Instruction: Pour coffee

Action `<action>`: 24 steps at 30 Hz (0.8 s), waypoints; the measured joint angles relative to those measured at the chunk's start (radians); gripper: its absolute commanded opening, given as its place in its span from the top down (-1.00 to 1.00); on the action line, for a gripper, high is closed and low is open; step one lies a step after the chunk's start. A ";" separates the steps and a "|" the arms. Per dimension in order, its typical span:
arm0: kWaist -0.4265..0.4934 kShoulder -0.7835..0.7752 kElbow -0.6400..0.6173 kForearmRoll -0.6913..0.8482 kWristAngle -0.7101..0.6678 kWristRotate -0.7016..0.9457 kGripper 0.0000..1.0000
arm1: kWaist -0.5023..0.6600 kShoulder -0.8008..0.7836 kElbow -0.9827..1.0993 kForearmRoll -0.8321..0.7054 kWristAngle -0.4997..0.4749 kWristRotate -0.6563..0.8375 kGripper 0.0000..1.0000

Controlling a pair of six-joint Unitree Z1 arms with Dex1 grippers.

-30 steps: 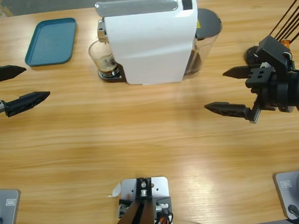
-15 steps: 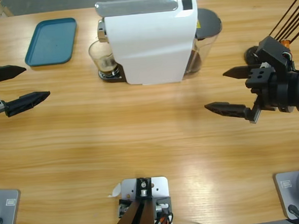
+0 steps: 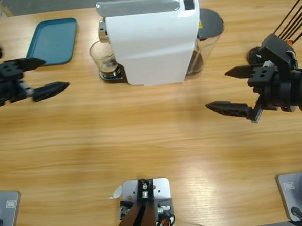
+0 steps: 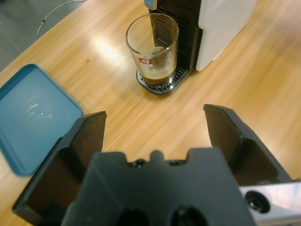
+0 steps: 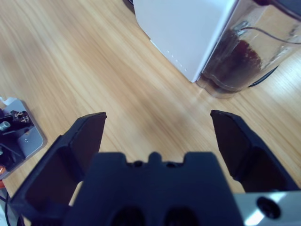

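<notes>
Under the white coffee machine [image 3: 149, 39], on its drip tray, your clear glass tumbler [image 4: 152, 48] stands upright with the coffee [image 4: 154, 77] as a shallow dark layer at its bottom. Your left gripper [image 3: 40, 76] hovers beside the teal tray [image 3: 52, 41], jaws spread wide, holding nothing. Your right gripper [image 3: 230, 90] hangs well apart, likewise gaping and empty. Dark matter partly fills the clear rear bin [image 5: 240, 59].

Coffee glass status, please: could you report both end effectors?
Left end effector open, short of glass. Right end effector open, holding nothing. Coffee in glass under the machine. Path clear.
</notes>
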State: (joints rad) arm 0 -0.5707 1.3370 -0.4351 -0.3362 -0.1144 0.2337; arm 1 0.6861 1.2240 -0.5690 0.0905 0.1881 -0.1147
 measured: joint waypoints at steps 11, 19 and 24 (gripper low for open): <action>-0.001 0.334 -0.005 -0.361 -0.013 0.027 -0.82 | 0.000 0.003 0.000 -0.002 0.000 0.000 -1.00; -0.001 0.468 -0.040 -0.545 -0.112 0.017 -0.82 | 0.000 0.006 0.000 -0.002 -0.002 0.000 -1.00; -0.001 0.504 -0.048 -0.552 -0.137 0.006 -0.82 | 0.000 0.015 0.000 -0.002 -0.005 0.000 -1.00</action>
State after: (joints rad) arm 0 -0.5718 1.8408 -0.4827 -0.8885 -0.2513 0.2394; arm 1 0.6862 1.2386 -0.5690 0.0884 0.1834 -0.1147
